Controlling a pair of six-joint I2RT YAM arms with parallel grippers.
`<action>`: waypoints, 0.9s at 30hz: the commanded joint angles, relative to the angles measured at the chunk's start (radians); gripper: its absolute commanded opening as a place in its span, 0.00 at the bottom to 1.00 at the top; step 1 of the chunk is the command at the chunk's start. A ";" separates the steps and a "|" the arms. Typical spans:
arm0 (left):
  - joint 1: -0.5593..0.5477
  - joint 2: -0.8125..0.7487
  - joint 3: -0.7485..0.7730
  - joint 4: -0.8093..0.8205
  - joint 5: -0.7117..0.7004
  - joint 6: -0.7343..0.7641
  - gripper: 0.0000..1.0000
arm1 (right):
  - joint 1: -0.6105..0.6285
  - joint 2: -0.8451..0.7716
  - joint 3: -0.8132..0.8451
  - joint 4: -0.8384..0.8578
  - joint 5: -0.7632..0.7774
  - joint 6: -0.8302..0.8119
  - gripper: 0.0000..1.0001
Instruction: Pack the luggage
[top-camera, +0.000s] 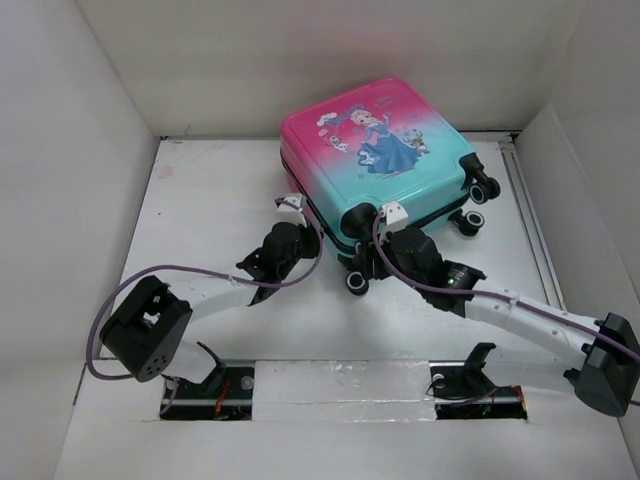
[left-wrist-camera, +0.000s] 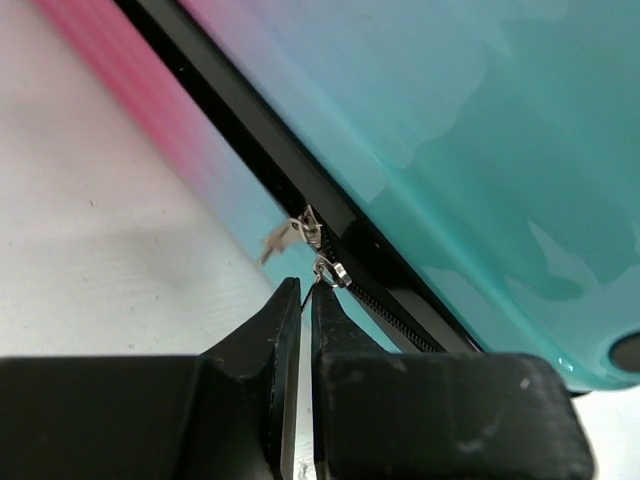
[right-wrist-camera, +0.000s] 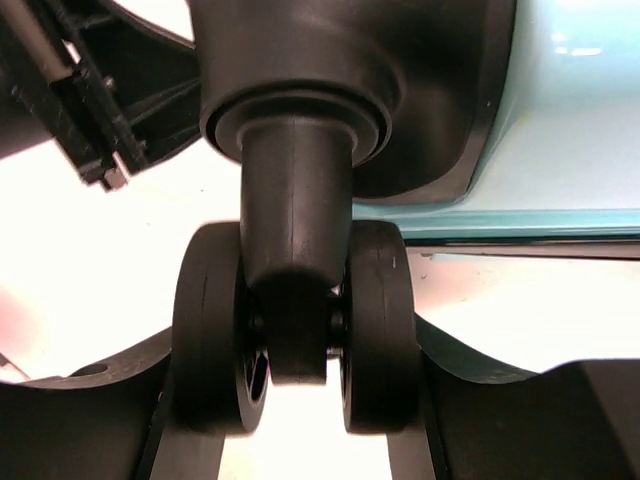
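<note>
Left fingers (left-wrist-camera: 285, 325) pinched shut right at the zipper pull (left-wrist-camera: 329, 269), seam (left-wrist-camera: 230, 110) running along the near-left edge of the luggage (top-camera: 385, 150); right fingers (right-wrist-camera: 95, 415) clamp a wheel (right-wrist-camera: 380, 330).

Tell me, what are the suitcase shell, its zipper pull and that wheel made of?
The suitcase shell looks like hard, glossy plastic: light reflects softly off it. The zipper pull is silvery, glinting, probably metal. The wheel is matte black, plastic or rubber; I can't tell which.
</note>
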 joint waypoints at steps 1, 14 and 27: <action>0.144 0.004 0.034 -0.154 -0.285 -0.047 0.00 | 0.056 -0.083 0.056 0.132 -0.032 -0.015 0.00; 0.124 -0.556 -0.077 -0.294 -0.319 -0.204 0.99 | 0.274 0.081 0.146 0.212 -0.032 -0.018 0.00; 0.124 -0.954 -0.006 -0.515 -0.216 -0.264 0.99 | 0.576 0.242 0.320 0.228 0.080 0.002 0.07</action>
